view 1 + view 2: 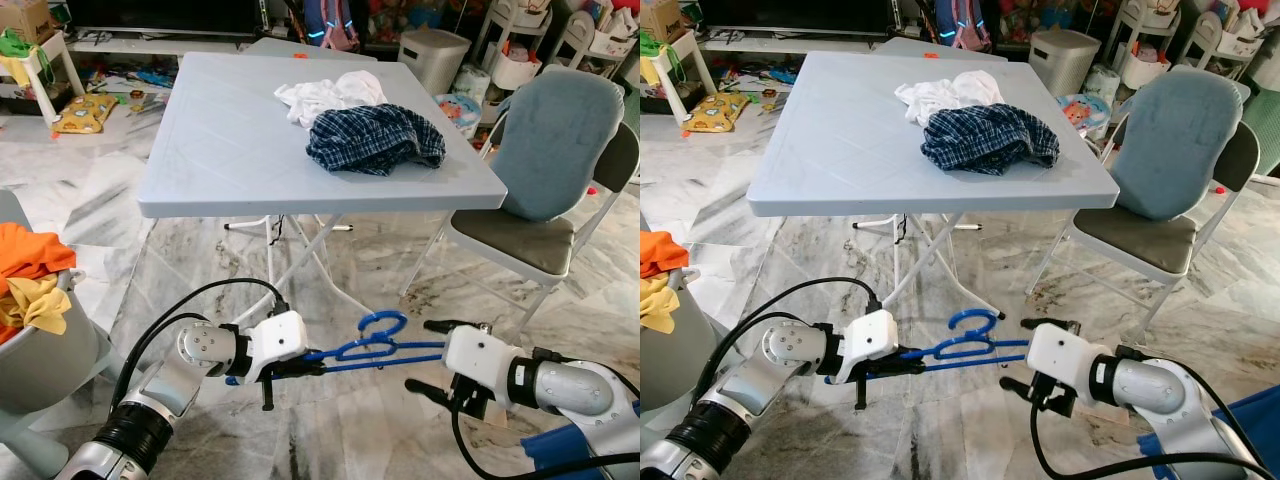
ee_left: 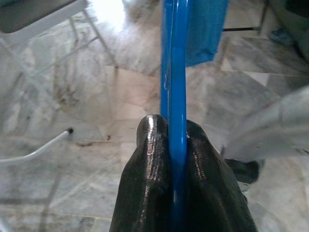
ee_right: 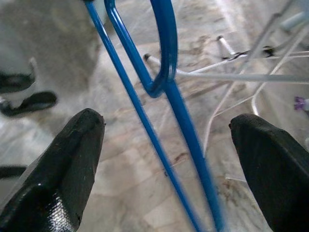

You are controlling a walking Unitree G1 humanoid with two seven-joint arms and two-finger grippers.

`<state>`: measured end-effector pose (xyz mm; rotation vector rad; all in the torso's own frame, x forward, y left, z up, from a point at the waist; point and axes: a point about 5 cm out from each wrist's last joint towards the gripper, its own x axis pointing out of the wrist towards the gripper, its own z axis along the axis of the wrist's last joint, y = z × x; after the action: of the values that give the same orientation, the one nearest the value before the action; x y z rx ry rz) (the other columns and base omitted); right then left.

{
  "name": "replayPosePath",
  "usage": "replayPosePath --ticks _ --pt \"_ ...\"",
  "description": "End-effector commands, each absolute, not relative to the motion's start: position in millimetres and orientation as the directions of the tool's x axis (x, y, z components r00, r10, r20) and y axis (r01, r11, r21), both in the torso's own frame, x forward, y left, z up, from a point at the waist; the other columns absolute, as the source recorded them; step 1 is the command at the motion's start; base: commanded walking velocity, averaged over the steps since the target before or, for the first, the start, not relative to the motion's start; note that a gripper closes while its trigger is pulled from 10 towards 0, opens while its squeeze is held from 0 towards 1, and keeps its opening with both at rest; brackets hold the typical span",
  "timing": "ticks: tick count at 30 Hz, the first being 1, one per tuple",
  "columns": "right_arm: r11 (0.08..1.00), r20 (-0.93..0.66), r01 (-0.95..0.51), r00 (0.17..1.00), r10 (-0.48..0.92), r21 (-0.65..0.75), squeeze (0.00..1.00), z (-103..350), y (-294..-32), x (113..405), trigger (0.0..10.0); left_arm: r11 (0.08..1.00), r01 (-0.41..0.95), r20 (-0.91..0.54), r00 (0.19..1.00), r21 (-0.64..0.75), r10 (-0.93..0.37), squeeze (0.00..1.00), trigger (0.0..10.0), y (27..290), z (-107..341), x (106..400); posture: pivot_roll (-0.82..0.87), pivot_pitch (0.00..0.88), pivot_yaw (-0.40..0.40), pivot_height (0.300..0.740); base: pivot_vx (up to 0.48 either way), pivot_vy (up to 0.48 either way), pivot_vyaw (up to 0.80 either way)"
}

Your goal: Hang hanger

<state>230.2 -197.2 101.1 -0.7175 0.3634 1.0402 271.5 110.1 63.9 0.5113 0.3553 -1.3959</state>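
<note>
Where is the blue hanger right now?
The blue hanger is low in the head views, pinched in the left end effector, with the open right end effector around its other end, above the marble floor.

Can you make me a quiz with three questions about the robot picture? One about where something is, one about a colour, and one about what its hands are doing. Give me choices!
1. Where is the checked cloth?
A. on the table
B. on the chair
C. on the floor

2. What colour is the hanger?
A. red
B. blue
C. green

3. What is the left gripper doing?
A. hanging open
B. pinching the hanger
C. holding a cloth

Answers:
1. A, because the dark checked cloth lies on the tabletop next to a white cloth.
2. B, because the hanger looks bright blue in every view.
3. B, because its two black fingers are pressed shut on the blue bar, while the right gripper is open with the hanger between its fingers.
</note>
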Motion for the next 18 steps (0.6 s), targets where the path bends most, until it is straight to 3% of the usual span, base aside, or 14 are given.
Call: replayPosePath --ticks 1,3,5,7,18 --pt "0.276 -0.618 -0.892 0.448 0.645 -0.359 0.00 102 -199 233 10.0 0.033 0.984 -0.522 0.121 0.175 -0.845 0.00 10.0 102 68 270 0.13 0.000 -0.098 0.740 0.000 0.000 0.00" --pt "0.259 -0.636 -0.899 0.434 0.638 -0.354 0.00 99 -199 237 9.7 0.014 0.983 -0.522 0.108 0.181 -0.846 0.00 10.0 101 67 269 0.13 0.000 -0.096 0.740 0.000 0.000 0.00" --pt "0.243 -0.654 -0.907 0.417 0.631 -0.344 0.00 97 -198 241 3.6 -0.012 0.982 -0.527 0.090 0.187 -0.845 0.00 10.0 99 67 267 0.13 0.000 -0.094 0.740 0.000 0.000 0.00" --pt "0.215 -0.675 -0.914 0.399 0.621 -0.343 0.00 95 -197 244 0.1 -0.042 0.976 -0.544 0.083 0.213 -0.835 0.00 10.0 99 67 268 0.13 0.000 -0.094 0.740 0.000 0.000 0.00" --pt "0.172 -0.775 -0.949 0.316 0.547 -0.266 0.00 78 -202 249 0.0 -0.082 0.962 -0.564 0.083 0.260 -0.822 0.00 10.0 99 68 271 0.13 0.000 -0.097 0.740 0.000 0.000 0.00"
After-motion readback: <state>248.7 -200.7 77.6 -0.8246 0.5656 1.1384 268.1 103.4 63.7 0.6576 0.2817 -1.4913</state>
